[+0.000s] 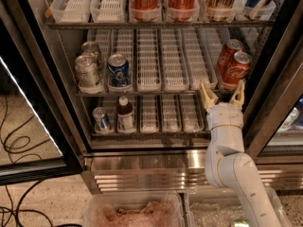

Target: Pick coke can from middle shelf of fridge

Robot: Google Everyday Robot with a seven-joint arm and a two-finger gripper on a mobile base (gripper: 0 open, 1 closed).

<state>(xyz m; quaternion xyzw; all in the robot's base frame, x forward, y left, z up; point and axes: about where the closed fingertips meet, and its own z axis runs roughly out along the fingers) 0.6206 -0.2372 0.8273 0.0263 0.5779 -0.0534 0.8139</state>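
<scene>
On the fridge's (142, 167) middle shelf (156, 93), the coke can (236, 71) stands just above the wide-spread pincer (222, 91).

We see the coke can (236, 70), red with white script and a silver top, upright at the right end of the middle shelf (156, 92) in the open fridge (147, 167). The gripper (223, 96) sits just below it at the shelf edge, fingers spread.
</scene>
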